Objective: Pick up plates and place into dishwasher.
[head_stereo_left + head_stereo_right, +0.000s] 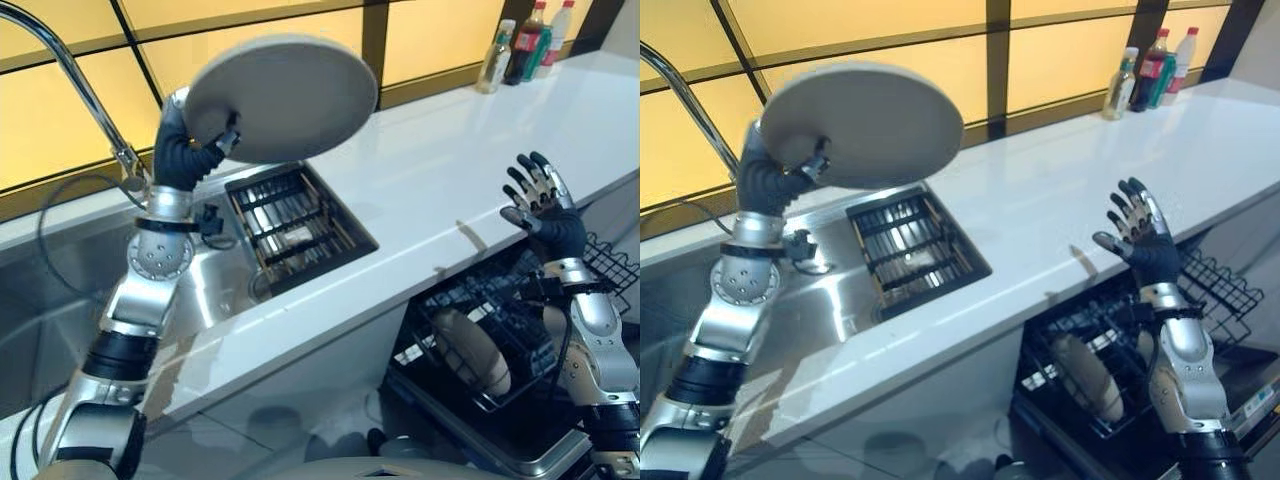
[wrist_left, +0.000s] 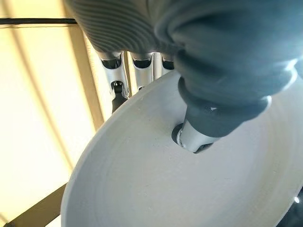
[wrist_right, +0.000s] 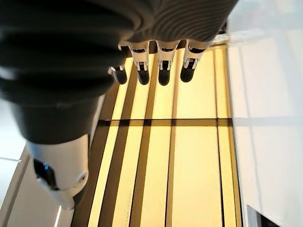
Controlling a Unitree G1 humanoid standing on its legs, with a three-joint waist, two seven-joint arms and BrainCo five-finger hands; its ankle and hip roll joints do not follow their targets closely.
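- Left hand (image 1: 190,150) was clamped on the edge of a round plate (image 1: 285,95), holding it tilted in the air above the sink (image 1: 215,280); our left wrist view showed the thumb (image 2: 194,137) pressed on one face and the fingers (image 2: 116,90) curled behind the rim.
- We saw the plate as matte, off-white and smooth, a thick flat disc with a rounded edge; its far face was hidden from us in the eye views.
- Below it lay the brushed-steel sink, with a dark slatted rack (image 1: 295,225) set in its right half and a curved metal tap (image 1: 75,75) rising at the left, its top cut off.
- We made out a pale object lying in the rack, too small to name.
- Right hand (image 1: 540,195) stood raised over the open dishwasher (image 1: 480,400), fingers spread straight and holding nothing; our right wrist view looked past those fingers (image 3: 163,71) at yellow panels.
- A black wire basket (image 1: 500,330) in the dishwasher held a beige plate (image 1: 470,350) standing on edge, partly hidden by the wires.
- White glossy counter (image 1: 430,170) ran between sink and dishwasher, with bottles (image 1: 525,45) at its far end.
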